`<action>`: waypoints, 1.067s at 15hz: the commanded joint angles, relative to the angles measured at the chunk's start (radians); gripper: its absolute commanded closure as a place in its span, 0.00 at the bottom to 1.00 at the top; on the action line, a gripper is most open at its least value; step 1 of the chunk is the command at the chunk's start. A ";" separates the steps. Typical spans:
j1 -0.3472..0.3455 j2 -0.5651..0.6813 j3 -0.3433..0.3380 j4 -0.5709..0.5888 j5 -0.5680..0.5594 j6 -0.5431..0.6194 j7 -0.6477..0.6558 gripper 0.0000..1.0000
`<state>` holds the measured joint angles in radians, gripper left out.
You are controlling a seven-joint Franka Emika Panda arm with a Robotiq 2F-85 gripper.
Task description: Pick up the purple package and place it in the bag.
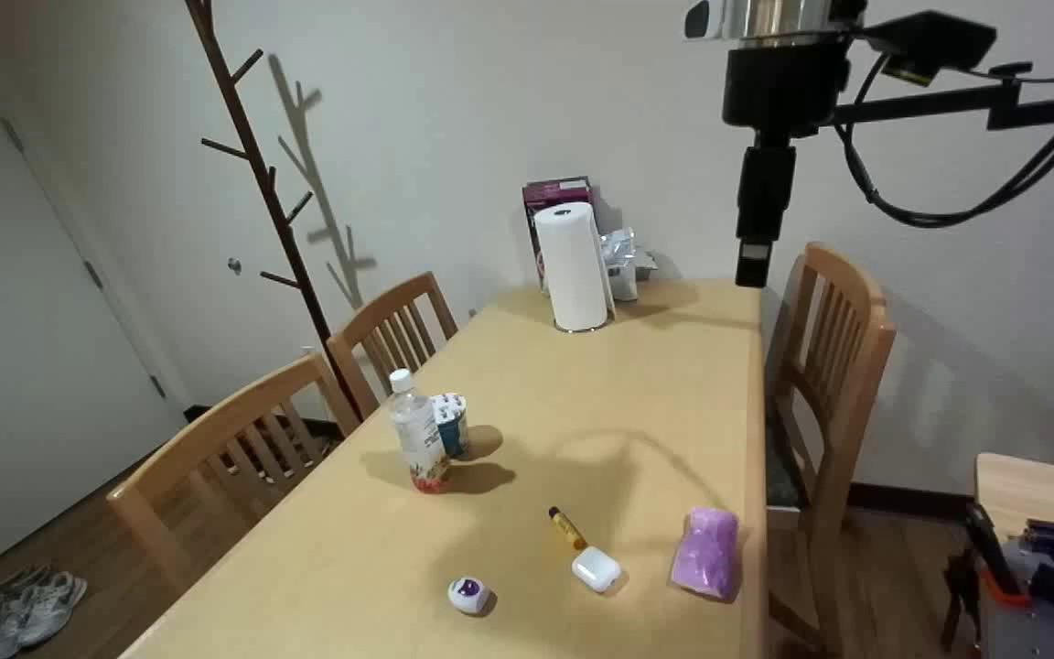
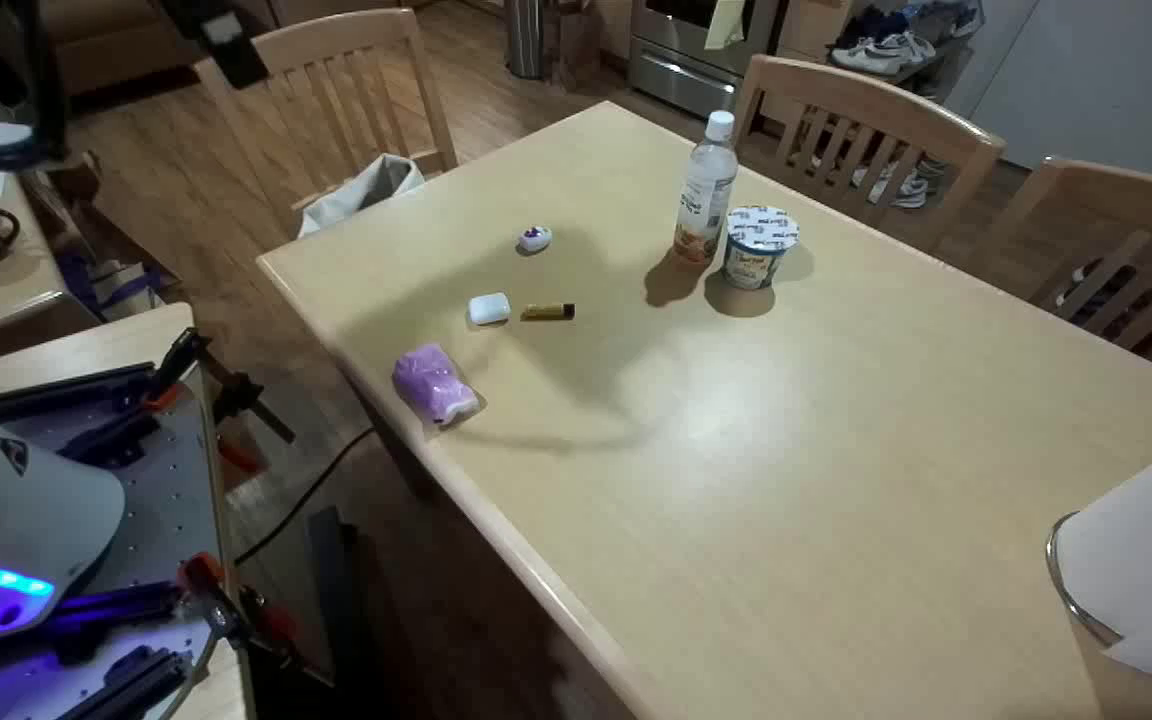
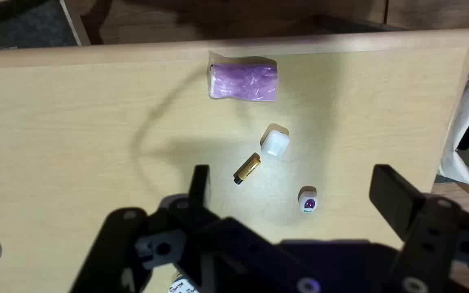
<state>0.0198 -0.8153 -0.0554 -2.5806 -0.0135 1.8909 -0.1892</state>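
The purple package (image 1: 707, 554) lies flat on the wooden table near its long edge, and also shows in an exterior view (image 2: 433, 384) and in the wrist view (image 3: 244, 81). A pale cloth bag (image 2: 361, 195) sits on a chair at the table's end; its open top shows at the right of the wrist view (image 3: 448, 158). My gripper (image 1: 752, 265) hangs high above the table, apart from everything. In the wrist view the gripper (image 3: 291, 169) is open, with wide-spread fingers and nothing between them. The bag is out of view in an exterior view.
A white case (image 3: 275, 143), a yellow tube (image 3: 248, 169) and a small white container (image 3: 308, 202) lie near the package. A bottle (image 2: 706, 190) and a tub (image 2: 759, 245) stand farther across. A paper towel roll (image 1: 573, 265) stands at the far end. Chairs surround the table.
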 commanded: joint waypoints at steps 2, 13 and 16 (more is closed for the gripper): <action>0.005 0.001 -0.003 0.003 -0.003 -0.003 0.003 0.00; 0.005 0.001 -0.003 0.003 -0.003 -0.003 0.003 0.00; -0.017 0.006 -0.005 -0.031 -0.014 0.074 0.025 0.00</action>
<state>0.0170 -0.8153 -0.0554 -2.5820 -0.0136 1.8991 -0.1864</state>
